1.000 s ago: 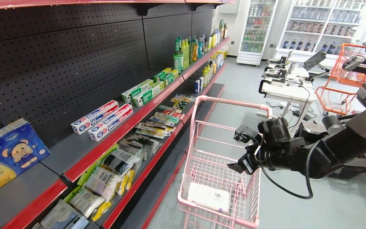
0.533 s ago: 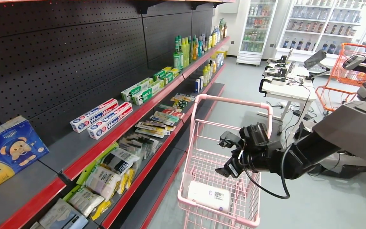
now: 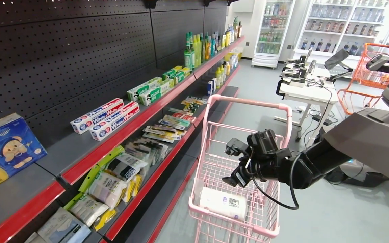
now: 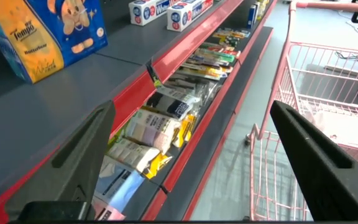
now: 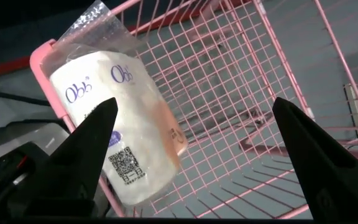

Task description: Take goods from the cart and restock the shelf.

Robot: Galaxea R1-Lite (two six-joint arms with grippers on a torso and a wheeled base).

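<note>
Right claw (image 3: 230, 165), centre of head view: fingers spread wide, nothing held. It hangs above the basket of the pink cart (image 3: 248, 102). The white wrapped pack (image 3: 223, 204) lies flat on the basket floor, lower centre of frame, directly below the claw and apart from it. Left claw (image 4: 192, 109): also spread and empty, beside the shelf (image 3: 79, 148) with its red edge.

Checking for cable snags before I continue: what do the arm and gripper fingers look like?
The right arm is black, with round joints, a black cable looping under the wrist and a white label on the right gripper. Both it and the left gripper have dark, flat, tapering fingers.
</note>
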